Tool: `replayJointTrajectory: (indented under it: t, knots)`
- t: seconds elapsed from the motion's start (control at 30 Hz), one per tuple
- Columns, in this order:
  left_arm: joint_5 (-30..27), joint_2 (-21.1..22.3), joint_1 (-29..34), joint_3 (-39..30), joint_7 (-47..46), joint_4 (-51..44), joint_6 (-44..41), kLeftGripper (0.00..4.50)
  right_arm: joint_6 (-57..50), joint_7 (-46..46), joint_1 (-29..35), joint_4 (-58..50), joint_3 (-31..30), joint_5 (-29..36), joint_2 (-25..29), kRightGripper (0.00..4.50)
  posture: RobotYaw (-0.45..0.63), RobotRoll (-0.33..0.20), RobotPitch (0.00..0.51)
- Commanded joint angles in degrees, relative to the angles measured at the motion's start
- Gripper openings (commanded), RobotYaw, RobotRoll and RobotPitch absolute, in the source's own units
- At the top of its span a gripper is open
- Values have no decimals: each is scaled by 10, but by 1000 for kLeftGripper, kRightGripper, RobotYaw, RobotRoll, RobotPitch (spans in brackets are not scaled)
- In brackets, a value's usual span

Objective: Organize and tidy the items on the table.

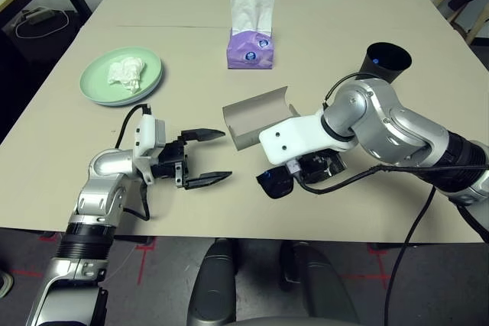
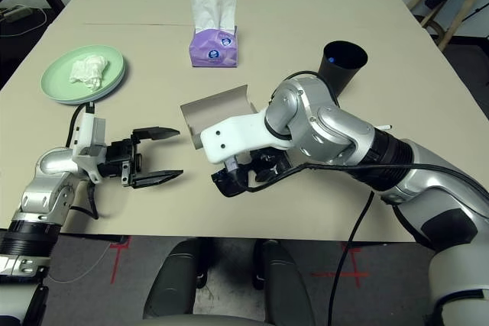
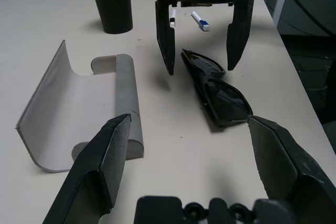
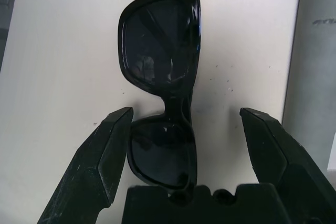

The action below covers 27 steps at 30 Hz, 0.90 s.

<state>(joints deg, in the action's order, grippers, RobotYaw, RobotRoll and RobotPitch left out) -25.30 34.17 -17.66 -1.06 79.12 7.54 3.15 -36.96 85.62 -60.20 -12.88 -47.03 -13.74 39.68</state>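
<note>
Glossy black sunglasses (image 4: 163, 77) lie folded on the matte beige surface (image 1: 344, 20), between the spread fingers of the downward-pointing right hand (image 3: 202, 64), untouched. Beside them sits an open, curved grey glasses case (image 1: 256, 116). The left hand (image 1: 205, 156), fingers apart, faces them empty.

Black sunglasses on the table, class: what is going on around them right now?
The right pincer hangs open, pointing down over the folded black sunglasses, fingers astride them but not gripping. The glasses lie on the beige table beside the open grey glasses case. The left pincer, also open and empty, points level toward them. Nothing is held.
</note>
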Motion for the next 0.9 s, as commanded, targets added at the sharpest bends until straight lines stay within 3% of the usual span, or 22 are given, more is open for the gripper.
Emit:
replayJointTrajectory:
  t: [0.03,0.47,0.57,0.63,0.9]
  knots:
    - [-2,2,7,7,10,-19,13,4482,8,2,9,0,2,-9,-3,4500,225,0,196]
    - [1,5,14,6,4,-28,9,4482,10,5,21,1,1,-28,-12,4500,230,0,202]
    - [2,6,15,5,4,-28,9,4500,8,8,21,-3,3,-28,-13,3898,229,0,202]
    - [2,7,16,5,4,-27,10,4500,6,10,21,-5,4,-27,-13,3208,229,0,202]
    - [4,6,12,5,4,-18,12,4500,5,20,23,-14,8,-27,-7,12,222,0,199]
